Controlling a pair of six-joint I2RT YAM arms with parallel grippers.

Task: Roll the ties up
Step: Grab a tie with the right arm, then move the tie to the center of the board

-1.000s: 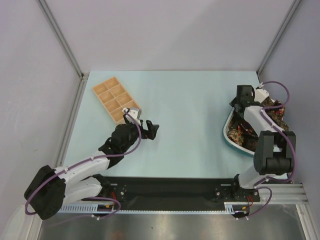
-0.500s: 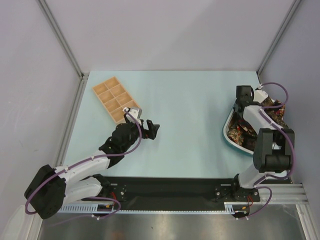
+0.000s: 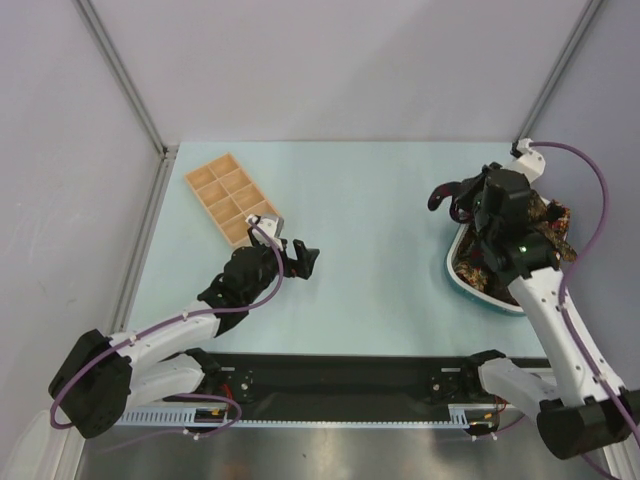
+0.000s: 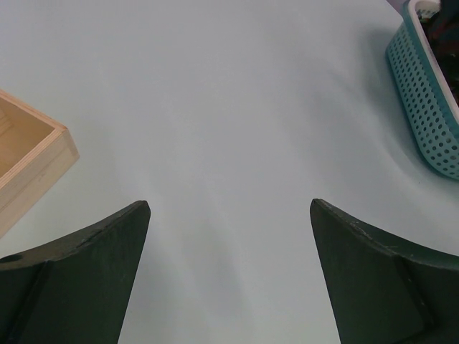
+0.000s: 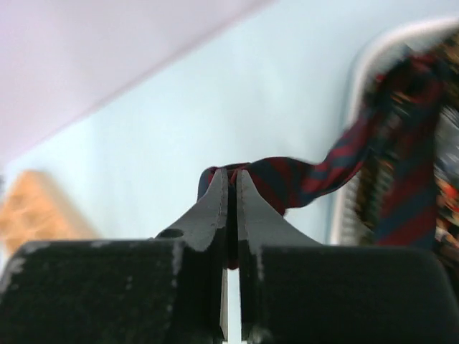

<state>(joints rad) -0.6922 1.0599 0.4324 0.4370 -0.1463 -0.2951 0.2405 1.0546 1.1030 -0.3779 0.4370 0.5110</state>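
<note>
A navy tie with red diagonal stripes is pinched at one end by my right gripper, which is shut on it. The tie trails back to the right into the teal basket, where more patterned ties lie in a heap. Seen from above, the right gripper hangs over the table just left of the basket's far end, with the tie's dark end curling from it. My left gripper stands open above bare table, nothing between its fingers.
A wooden compartment tray lies at the far left; its corner shows left of the left gripper. The basket's perforated wall sits at the far right of the left wrist view. Frame posts stand at the table's back corners.
The right gripper shut on the striped tie inside the basket, then rose and swung left, drawing the tie out. The left arm has stayed still.
</note>
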